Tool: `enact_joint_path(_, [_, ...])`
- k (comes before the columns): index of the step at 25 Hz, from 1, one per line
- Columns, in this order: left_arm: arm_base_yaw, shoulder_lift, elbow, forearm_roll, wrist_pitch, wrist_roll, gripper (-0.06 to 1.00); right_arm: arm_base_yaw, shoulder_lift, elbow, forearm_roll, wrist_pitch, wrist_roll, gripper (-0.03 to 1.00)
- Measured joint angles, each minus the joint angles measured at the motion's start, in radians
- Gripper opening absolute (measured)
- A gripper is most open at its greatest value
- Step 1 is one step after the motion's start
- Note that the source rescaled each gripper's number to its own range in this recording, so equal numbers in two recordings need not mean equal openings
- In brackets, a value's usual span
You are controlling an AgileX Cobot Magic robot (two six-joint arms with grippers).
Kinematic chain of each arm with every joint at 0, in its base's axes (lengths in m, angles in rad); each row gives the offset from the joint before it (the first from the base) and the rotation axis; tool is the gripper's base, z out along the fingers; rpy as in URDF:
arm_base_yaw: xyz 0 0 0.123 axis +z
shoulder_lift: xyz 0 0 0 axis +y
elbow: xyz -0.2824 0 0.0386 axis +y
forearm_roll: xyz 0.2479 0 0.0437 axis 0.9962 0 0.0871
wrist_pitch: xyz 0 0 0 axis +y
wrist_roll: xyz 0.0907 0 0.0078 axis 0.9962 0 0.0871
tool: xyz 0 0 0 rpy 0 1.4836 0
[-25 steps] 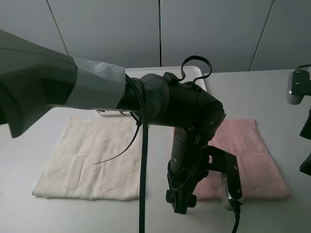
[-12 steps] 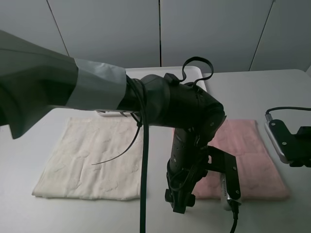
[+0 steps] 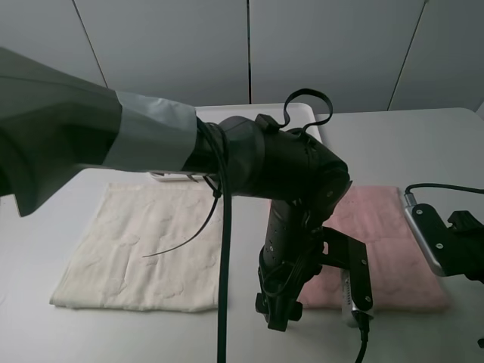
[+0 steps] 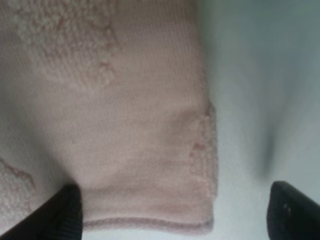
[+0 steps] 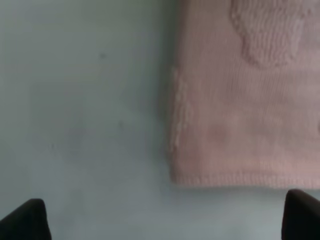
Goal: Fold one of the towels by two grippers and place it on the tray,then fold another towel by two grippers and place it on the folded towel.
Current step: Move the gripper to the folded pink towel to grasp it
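Observation:
A pink towel (image 3: 382, 234) lies flat on the table right of centre, and a cream towel (image 3: 140, 246) lies flat to its left. The white tray (image 3: 306, 115) sits at the back, mostly hidden by my left arm. My left gripper (image 3: 278, 311) hangs low over the pink towel's front left corner. In the left wrist view its fingertips (image 4: 67, 210) stand wide apart around that corner (image 4: 200, 210), open and empty. My right gripper (image 3: 454, 253) is low over the front right corner. In the right wrist view it (image 5: 165, 220) is open, with the towel corner (image 5: 210, 170) between the tips.
My left arm, with its grey sleeve (image 3: 144, 132) and loose black cables (image 3: 223, 272), crosses the view and hides the table's middle. Bare grey table (image 3: 423, 144) lies around both towels. Grey wall panels stand behind.
My right arm has come in from the right edge and dropped down to the pink towel's front right corner. My left arm has barely moved.

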Motion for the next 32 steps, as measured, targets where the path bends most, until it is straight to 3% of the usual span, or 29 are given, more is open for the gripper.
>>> enact_joint_path(7, [0.000, 0.000, 0.000, 0.005, 0.000, -0.001, 1.00, 0.004, 0.052, 0.018, 0.021, -0.043, -0.018, 1.00])
enact_joint_path(13, [0.000, 0.000, 0.000, 0.005, 0.000, -0.009, 1.00, 0.080, 0.120, 0.026, 0.022, -0.089, -0.020, 1.00])
enact_joint_path(25, [0.000, 0.000, 0.000, 0.014, 0.000, -0.019, 1.00, 0.091, 0.152, 0.054, -0.026, -0.176, 0.042, 1.00])
enact_joint_path(28, [0.000, 0.000, 0.000, 0.014, 0.000, -0.019, 1.00, 0.091, 0.150, 0.072, -0.038, -0.225, 0.055, 0.91])
enact_joint_path(32, [0.000, 0.000, 0.000, 0.014, 0.000, -0.019, 1.00, 0.091, 0.145, 0.099, -0.042, -0.277, 0.066, 0.64])
